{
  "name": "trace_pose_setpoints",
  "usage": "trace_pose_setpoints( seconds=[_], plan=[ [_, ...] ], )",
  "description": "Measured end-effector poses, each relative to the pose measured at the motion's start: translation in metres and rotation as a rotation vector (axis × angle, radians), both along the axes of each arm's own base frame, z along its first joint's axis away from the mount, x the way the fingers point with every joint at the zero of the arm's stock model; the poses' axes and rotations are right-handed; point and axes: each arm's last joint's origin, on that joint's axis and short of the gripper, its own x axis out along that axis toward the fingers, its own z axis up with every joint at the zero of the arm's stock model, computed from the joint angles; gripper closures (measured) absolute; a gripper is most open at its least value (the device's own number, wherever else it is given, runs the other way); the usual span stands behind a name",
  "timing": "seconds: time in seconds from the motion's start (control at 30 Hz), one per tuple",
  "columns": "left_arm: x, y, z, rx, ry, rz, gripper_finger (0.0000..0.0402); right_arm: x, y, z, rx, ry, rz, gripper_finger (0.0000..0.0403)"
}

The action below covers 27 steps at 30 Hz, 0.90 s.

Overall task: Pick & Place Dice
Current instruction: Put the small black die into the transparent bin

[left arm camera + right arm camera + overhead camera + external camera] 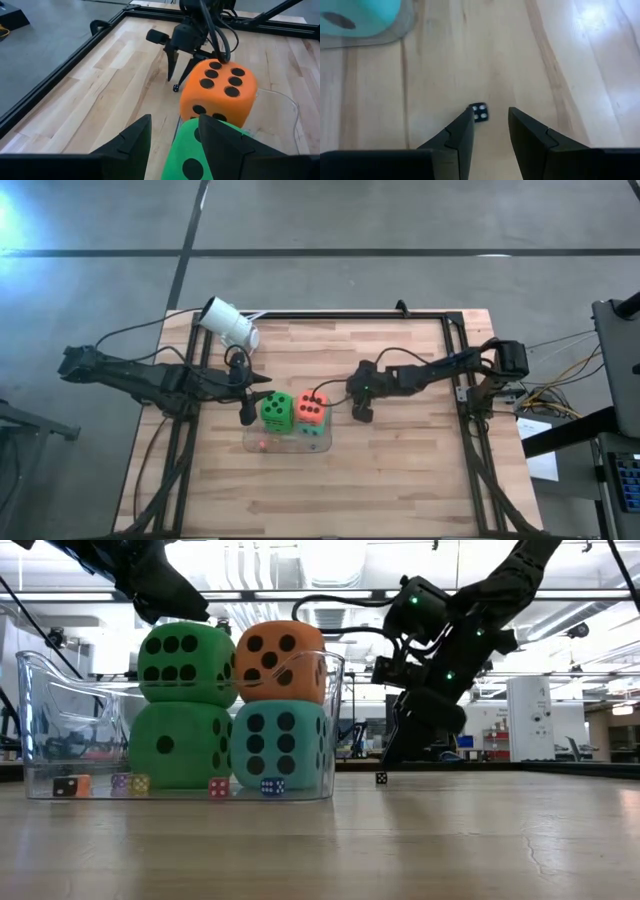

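small coloured dice (218, 787) line the clear tray (30, 720) at the frame's lower left, under two green dice (186, 664), orange (281, 662) and teal (280, 745). right gripper (489, 117), fingers apart, straddles a tiny black die (480, 113) mid-frame. left gripper (172, 132), fingers apart, hovers over the green.

Scene was bright, lit evenly from ceiling strip lights (330, 595) behind me. Glare patch sat on table (592, 15) by my right wrist. My fingers (455, 145) showed clear, fairly sharp. Shadows stayed faint.
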Motion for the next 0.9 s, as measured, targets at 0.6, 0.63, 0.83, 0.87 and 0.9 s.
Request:
trace_pose_setpoints(
  seconds=[0.6,0.63,0.83,0.87,0.9],
  plan=[
    [0.0,0.0,0.0,0.0,0.0,0.0,0.0231,0.0002,0.0015,0.0004,0.025,-0.008,0.031,0.0289],
    [0.0,0.0001,0.0,0.0,0.0,0.0,0.0231,0.0002,0.0013,0.0004,0.025,-0.008,0.031,0.0289],
    [0.0,0.0,0.0,0.0,0.0,0.0,0.0231,0.0004,0.0013,0.0002,0.023,-0.01,0.033,0.0289],
    [0.0,0.0001,0.0,-0.001,0.0,0.001,0.0231,0.0014,0.0012,-0.0009,0.022,-0.015,0.034,0.0289],
    [0.0,0.0001,0.0,-0.001,0.0,0.001,0.0231,0.0028,0.0012,-0.0016,0.019,-0.024,0.037,0.0289]
  ],
)
